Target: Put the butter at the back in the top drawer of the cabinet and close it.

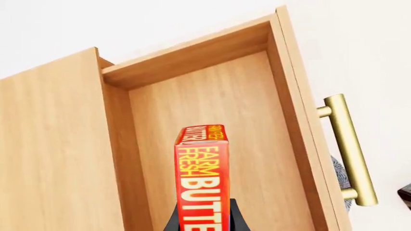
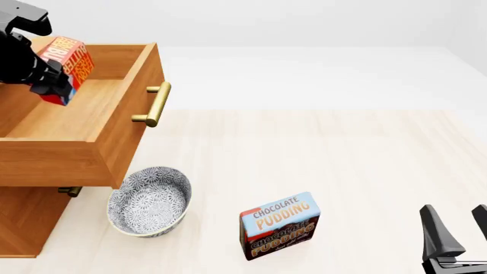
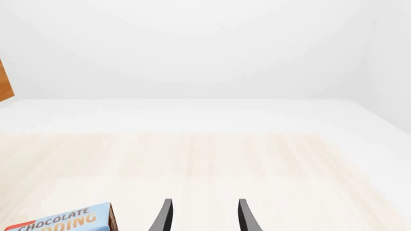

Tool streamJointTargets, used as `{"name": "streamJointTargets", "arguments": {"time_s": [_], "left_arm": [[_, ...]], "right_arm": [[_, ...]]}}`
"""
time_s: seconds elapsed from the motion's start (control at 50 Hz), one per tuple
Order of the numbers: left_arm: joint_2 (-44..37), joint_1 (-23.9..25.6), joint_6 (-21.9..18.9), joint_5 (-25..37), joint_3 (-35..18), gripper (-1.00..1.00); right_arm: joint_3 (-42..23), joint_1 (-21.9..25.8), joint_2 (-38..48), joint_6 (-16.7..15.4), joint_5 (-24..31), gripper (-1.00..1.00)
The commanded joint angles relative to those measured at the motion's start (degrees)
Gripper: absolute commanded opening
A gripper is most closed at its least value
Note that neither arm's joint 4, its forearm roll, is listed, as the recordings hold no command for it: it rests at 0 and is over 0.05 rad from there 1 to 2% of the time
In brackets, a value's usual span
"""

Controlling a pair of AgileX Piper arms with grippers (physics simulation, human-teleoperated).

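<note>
The red and orange butter (image 2: pixel 68 63) hangs over the pulled-out top drawer (image 2: pixel 114 131) of the wooden cabinet (image 2: pixel 27 222), held by my left gripper (image 2: pixel 47 85), which is shut on it. In the left wrist view the butter (image 1: pixel 202 178) stands between the black fingers (image 1: pixel 172 222) above the bare drawer floor (image 1: pixel 257 144), with the brass handle (image 1: pixel 350 149) off to one side. My right gripper (image 2: pixel 460 237) is open at the front right of the table, with nothing between its fingertips (image 3: pixel 163 214).
A patterned bowl (image 2: pixel 150 201) sits on the table just below the open drawer's front. The Chocolate Pudding box (image 2: pixel 280 225) stands upright near the front middle, and its corner (image 3: pixel 61 222) shows in the right wrist view. A lower drawer handle (image 2: pixel 70 192) peeks out beneath.
</note>
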State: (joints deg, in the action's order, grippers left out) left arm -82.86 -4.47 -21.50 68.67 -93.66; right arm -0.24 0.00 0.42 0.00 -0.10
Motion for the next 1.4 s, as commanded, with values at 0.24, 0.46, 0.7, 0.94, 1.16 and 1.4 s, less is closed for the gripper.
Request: {"name": "streamJointTargets", "arguments": {"time_s": [0.24,0.46,0.7,0.94,1.16,1.4], "left_arm": [[-0.17,-0.42,-1.31,-1.82,1.38,-1.0],[-0.6,-0.52,-1.2,-2.34,1.83,-1.0],[-1.19,-0.56,-1.1,-2.75,2.21,-1.0],[-1.54,-0.91,-1.33,-3.84,3.59,-1.0],[0.17,-1.61,-1.82,-7.16,9.01,-1.0],[1.26,-2.22,-2.16,-8.59,11.85,-1.0]], "right_arm": [[0.0,0.0,0.0,0.0,0.0,1.0],[0.0,0.0,0.0,0.0,0.0,1.0],[0.0,0.0,0.0,0.0,0.0,1.0],[0.0,0.0,0.0,0.0,0.0,1.0],[0.0,0.0,0.0,0.0,0.0,1.0],[0.0,0.0,0.0,0.0,0.0,1.0]]}}
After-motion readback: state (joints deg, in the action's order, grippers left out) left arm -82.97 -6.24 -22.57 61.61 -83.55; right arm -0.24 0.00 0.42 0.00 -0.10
